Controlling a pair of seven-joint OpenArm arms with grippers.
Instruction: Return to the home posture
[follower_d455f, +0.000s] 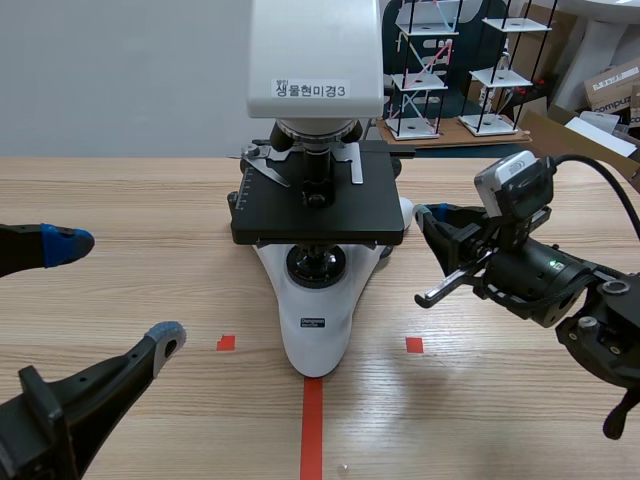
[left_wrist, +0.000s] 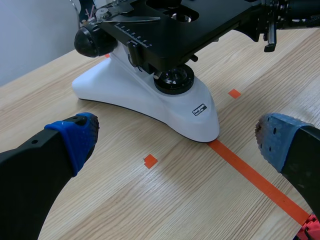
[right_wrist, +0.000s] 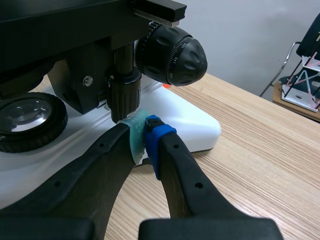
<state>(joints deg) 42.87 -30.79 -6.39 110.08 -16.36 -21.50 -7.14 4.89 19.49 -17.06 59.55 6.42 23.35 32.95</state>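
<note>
A white microscope (follower_d455f: 315, 310) with a black stage stands at the table's middle, labelled on its head. My left gripper (follower_d455f: 115, 292) sits low at the near left, open, its blue pads wide apart and nothing between them. In the left wrist view the microscope's base (left_wrist: 145, 95) lies ahead of the open left gripper (left_wrist: 177, 142). My right gripper (follower_d455f: 428, 216) is at the microscope's right side, under the stage's edge. In the right wrist view the right gripper (right_wrist: 142, 134) is shut, pads pressed together, tips just under a small black knob (right_wrist: 122, 97) below the large focus knob (right_wrist: 172, 55).
The wooden table (follower_d455f: 120, 200) stretches to both sides of the microscope. Behind it stand wire model racks (follower_d455f: 425, 70) and cardboard boxes (follower_d455f: 610, 90). The right arm's camera and cable (follower_d455f: 515, 185) rise above its wrist.
</note>
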